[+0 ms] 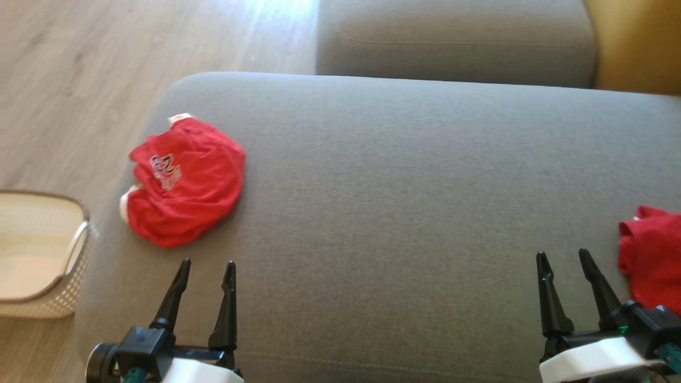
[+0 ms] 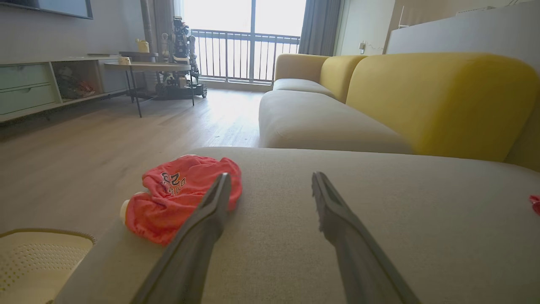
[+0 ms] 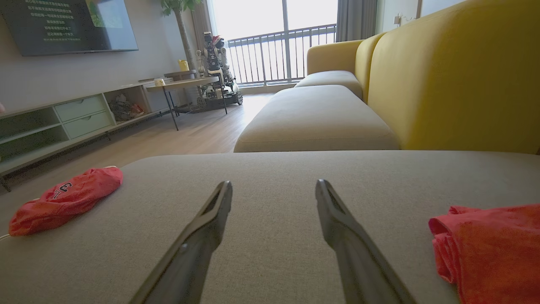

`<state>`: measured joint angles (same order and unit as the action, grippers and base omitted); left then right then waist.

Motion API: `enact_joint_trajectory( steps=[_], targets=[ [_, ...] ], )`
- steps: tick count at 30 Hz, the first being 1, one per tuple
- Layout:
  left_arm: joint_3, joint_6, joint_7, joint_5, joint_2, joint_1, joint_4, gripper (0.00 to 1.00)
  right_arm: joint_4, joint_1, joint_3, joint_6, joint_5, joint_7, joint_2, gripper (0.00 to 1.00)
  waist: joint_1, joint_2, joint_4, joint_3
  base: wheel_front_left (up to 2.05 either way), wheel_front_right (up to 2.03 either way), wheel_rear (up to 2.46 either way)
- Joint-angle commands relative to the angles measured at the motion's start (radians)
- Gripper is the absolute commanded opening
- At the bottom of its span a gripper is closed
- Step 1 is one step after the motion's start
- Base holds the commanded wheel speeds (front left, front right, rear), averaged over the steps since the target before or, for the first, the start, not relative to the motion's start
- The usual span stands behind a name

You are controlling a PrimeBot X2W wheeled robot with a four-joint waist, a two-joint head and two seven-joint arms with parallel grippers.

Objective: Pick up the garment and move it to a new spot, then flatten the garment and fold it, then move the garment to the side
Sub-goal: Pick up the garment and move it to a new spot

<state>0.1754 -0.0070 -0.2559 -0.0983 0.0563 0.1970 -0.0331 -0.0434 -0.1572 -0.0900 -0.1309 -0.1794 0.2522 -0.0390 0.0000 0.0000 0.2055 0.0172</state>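
Note:
A crumpled red garment (image 1: 183, 181) with a printed logo and white trim lies on the left part of the grey sofa seat (image 1: 404, 191); it also appears low and left in the left wrist view (image 2: 181, 198) and far left in the right wrist view (image 3: 63, 198). My left gripper (image 1: 207, 263) hovers open just in front of it, nothing between its fingers (image 2: 206, 215). Another red garment (image 1: 652, 255) lies bunched at the seat's right edge, also at the lower right of the right wrist view (image 3: 493, 249). My right gripper (image 1: 561, 254) stands open just left of it, empty.
A cream woven basket (image 1: 42, 255) stands on the wooden floor (image 1: 80, 64) left of the seat. A second grey seat cushion (image 1: 457, 42) lies beyond, with yellow backrests (image 3: 455, 76) to the right. A table (image 2: 147, 67), a cabinet and another robot stand across the room.

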Motion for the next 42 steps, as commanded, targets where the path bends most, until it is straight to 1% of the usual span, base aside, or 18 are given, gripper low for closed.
enact_joint_trajectory(
  steps=[1,7,10,14,17,22,24,27,29,31,32,33,34,35,37,39,42],
  targets=[
    [-0.037,0.010,-0.006,0.000,-0.006,-0.049,-0.040,1.00,0.030,0.024,0.028,0.000,-0.008,0.009,-0.011,1.00,0.0000,0.0000,0.039,-0.006,0.00,0.00,0.00],
    [-0.039,0.032,-0.006,-0.022,-0.006,-0.048,-0.047,1.00,0.047,0.022,0.053,0.000,-0.009,0.009,-0.011,1.00,0.0000,0.0000,0.140,-0.005,0.00,0.00,0.00],
    [-0.037,0.034,-0.006,-0.018,-0.006,-0.048,-0.049,1.00,0.052,0.019,0.062,0.000,-0.007,0.010,-0.011,1.00,0.0000,0.0000,0.193,-0.005,0.00,0.00,0.00],
    [-0.030,0.030,-0.006,-0.003,-0.006,-0.044,-0.049,1.00,0.022,0.018,0.076,0.000,-0.023,0.010,-0.011,1.00,0.0000,0.0000,0.255,-0.004,0.00,0.00,0.00],
    [-0.030,0.037,-0.006,-0.010,-0.006,-0.043,-0.049,1.00,0.010,0.022,0.080,0.000,-0.022,0.010,-0.011,1.00,0.0000,0.0000,0.296,-0.004,0.00,0.00,0.00],
    [-0.046,0.060,-0.006,-0.030,-0.006,-0.033,-0.067,1.00,-0.014,0.042,0.109,0.000,-0.001,0.010,-0.011,1.00,0.0000,0.0000,0.312,-0.027,0.00,0.00,0.00],
    [-0.053,0.068,-0.006,-0.078,-0.006,-0.031,-0.066,1.00,-0.019,0.051,0.113,0.000,0.010,0.010,-0.011,1.00,0.0000,0.0000,0.315,-0.039,0.00,0.00,0.00],
    [-0.070,0.049,-0.006,-0.109,-0.006,-0.043,-0.047,1.00,-0.033,0.057,0.118,0.000,0.028,0.010,-0.011,1.00,0.0000,0.0000,0.315,-0.057,0.00,0.00,0.00],
    [-0.089,0.023,-0.006,-0.110,-0.006,-0.073,-0.036,1.00,-0.040,0.059,0.109,0.000,0.044,0.010,-0.011,1.00,0.0000,0.0000,0.316,-0.078,0.00,0.00,0.00],
    [-0.119,-0.012,-0.006,-0.127,-0.006,-0.128,-0.032,1.00,-0.043,0.065,0.099,0.000,0.066,0.010,-0.011,1.00,0.0000,0.0000,0.309,-0.112,0.00,0.00,0.00],
    [-0.119,-0.012,-0.006,-0.127,-0.006,-0.128,-0.032,1.00,-0.043,0.065,0.099,0.000,0.066,0.010,-0.011,1.00,0.0000,0.0000,0.309,-0.112,0.00,0.00,0.00],
    [-0.153,-0.067,-0.006,-0.172,-0.006,-0.206,-0.022,1.00,-0.050,0.078,0.092,0.000,0.092,0.010,-0.011,1.00,0.0000,0.0000,0.297,-0.152,0.00,0.00,0.00],
    [-0.153,-0.067,-0.006,-0.172,-0.006,-0.206,-0.022,1.00,-0.050,0.078,0.092,0.000,0.092,0.010,-0.011,1.00,0.0000,0.0000,0.297,-0.152,0.00,0.00,0.00],
    [-0.168,-0.090,-0.006,-0.193,-0.005,-0.250,-0.007,1.00,-0.054,0.088,0.090,0.000,0.109,0.010,-0.011,1.00,0.0000,0.0000,0.290,-0.172,0.00,0.00,0.00],
    [-0.186,-0.114,-0.006,-0.227,0.019,-0.352,0.032,1.00,-0.060,0.112,0.086,0.000,0.144,0.010,-0.011,1.00,0.0000,0.0000,0.275,-0.212,0.00,0.00,0.00],
    [-0.175,-0.122,-0.006,-0.265,0.064,-0.463,0.089,1.00,-0.064,0.139,0.080,0.000,0.180,0.010,-0.011,1.00,0.0000,0.0000,0.260,-0.250,0.00,0.00,0.00],
    [-0.086,-0.123,-0.001,-0.357,0.164,-0.639,0.195,1.00,-0.073,0.188,0.078,0.000,0.235,0.010,-0.011,1.00,0.0000,0.0000,0.236,-0.304,0.00,0.00,0.00]
  ],
)
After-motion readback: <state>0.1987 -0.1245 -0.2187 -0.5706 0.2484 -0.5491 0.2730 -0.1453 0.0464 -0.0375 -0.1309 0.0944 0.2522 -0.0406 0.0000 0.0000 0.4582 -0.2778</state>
